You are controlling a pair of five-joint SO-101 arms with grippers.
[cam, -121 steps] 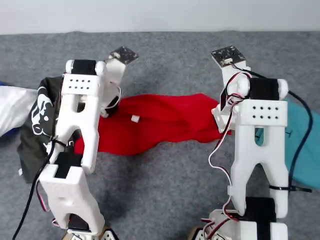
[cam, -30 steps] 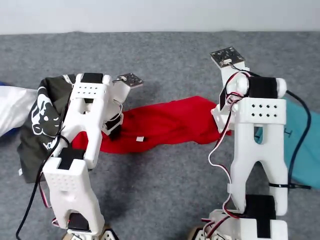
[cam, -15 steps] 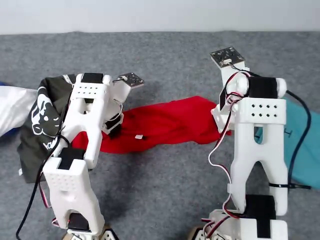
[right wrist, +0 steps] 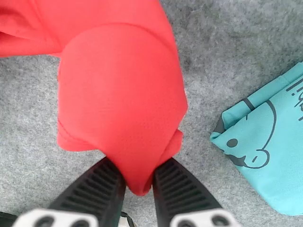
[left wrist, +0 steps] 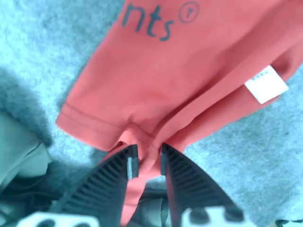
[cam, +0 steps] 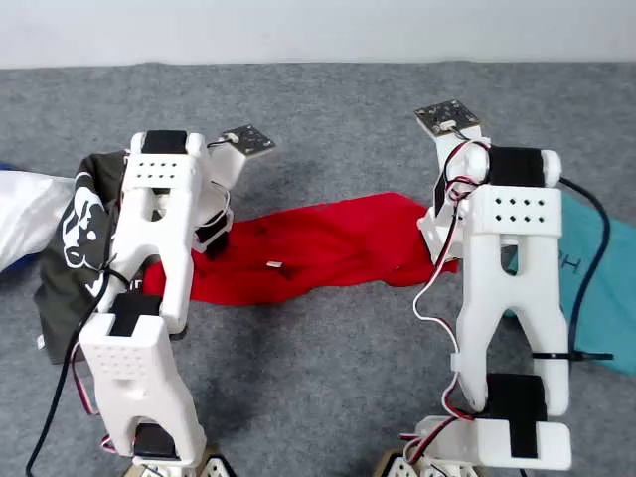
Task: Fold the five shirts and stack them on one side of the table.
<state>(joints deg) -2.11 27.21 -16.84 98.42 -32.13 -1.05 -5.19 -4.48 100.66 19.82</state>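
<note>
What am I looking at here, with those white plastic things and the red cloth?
Those are two small robot arms at a grey table. One picture looks down from above; the other two come from cameras on each arm's wrist. The left arm has its black jaws slightly open around one end of a red shirt and the right arm pinches the other end, with the shirt spread between them. A dark printed shirt and a white cloth lie at the left, a teal shirt at the right.

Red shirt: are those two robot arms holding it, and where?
Only the right one: the left gripper is slightly open around one bunched end of the red shirt, the right gripper pinches the other end.
</note>
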